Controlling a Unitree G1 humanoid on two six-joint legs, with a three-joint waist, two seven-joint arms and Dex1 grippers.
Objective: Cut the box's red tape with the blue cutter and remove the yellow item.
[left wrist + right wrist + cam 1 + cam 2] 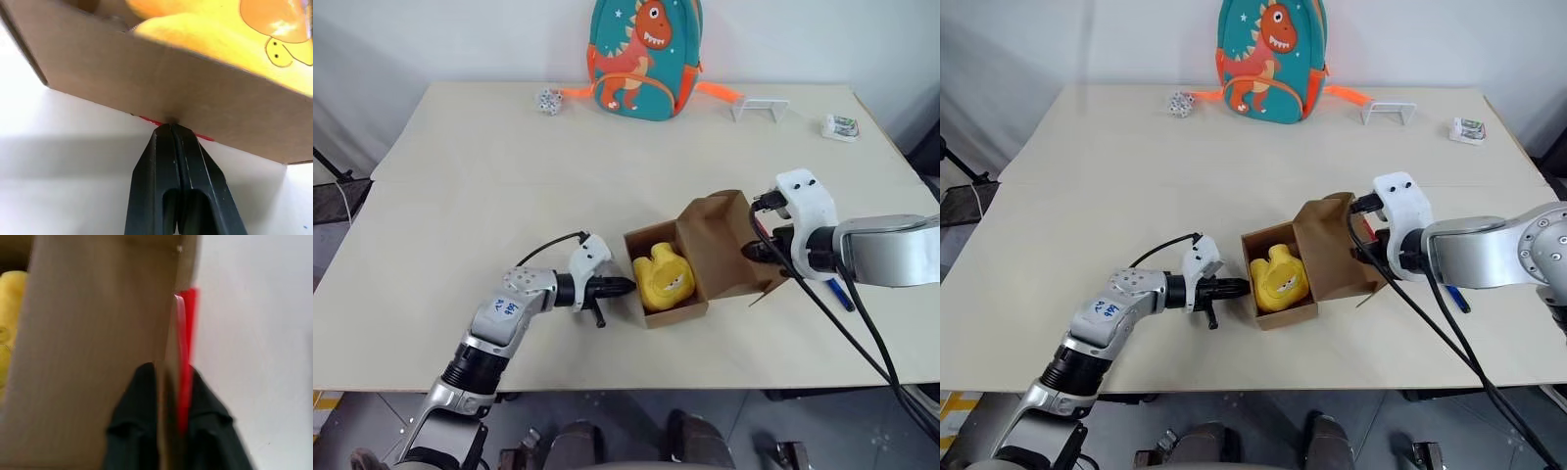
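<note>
Left gripper (625, 287): fingers pressed together on nothing, their tips touching the near side wall of the box (700, 259), low down, by a strip of red tape (146, 120) at the box's foot.
Box: straight ahead of the left fingertips; open, its lid flap swung up and away to the right gripper's side. Its long axis runs from the table's near edge towards the far one.
Yellow item (663, 277): inside the open box, just past the wall that the left fingertips touch; uncovered from above, orange face markings showing.
Key relation: the toy lies beyond and above the left fingertips, with the wall between; the left gripper is the nearer, I judge, and would have to rise over the rim.
Right gripper (168, 396): one finger on each side of the flap's edge, with red tape there; whether they are clamped or loosening I cannot tell.
Blue cutter (840, 294): on the table beyond the right wrist, partly hidden by the arm.
Hard to make out: how deep the toy sits; the flap hides the box's far corner.
</note>
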